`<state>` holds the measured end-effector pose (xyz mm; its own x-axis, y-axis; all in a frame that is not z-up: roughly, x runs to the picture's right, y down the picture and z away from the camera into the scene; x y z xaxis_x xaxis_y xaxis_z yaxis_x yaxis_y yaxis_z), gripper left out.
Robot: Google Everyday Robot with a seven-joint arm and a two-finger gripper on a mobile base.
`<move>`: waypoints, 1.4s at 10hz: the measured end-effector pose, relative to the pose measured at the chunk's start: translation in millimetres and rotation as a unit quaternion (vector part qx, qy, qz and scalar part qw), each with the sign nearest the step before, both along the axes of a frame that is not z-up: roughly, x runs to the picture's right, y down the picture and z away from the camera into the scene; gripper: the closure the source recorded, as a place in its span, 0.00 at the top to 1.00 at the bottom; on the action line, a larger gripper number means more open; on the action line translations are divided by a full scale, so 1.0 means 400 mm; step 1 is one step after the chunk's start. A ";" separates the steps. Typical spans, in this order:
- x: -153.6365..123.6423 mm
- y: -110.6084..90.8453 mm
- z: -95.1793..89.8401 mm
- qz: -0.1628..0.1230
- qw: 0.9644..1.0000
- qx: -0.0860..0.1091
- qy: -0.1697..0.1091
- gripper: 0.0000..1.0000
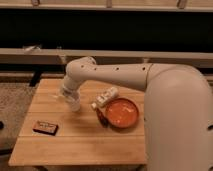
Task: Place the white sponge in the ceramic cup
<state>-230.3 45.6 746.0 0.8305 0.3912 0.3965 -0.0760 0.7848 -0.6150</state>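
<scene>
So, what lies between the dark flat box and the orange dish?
In the camera view, bare wood, then a small dark red item beside the dish. The gripper hangs farther back, at the white cup.

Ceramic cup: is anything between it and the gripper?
Nothing visible. The gripper sits right above the ceramic cup, on the camera's left of the orange dish; that dish and the dark box lie clear of both.
</scene>
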 end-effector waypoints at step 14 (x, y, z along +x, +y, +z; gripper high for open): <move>0.037 -0.031 0.063 0.011 1.000 0.011 0.027 0.80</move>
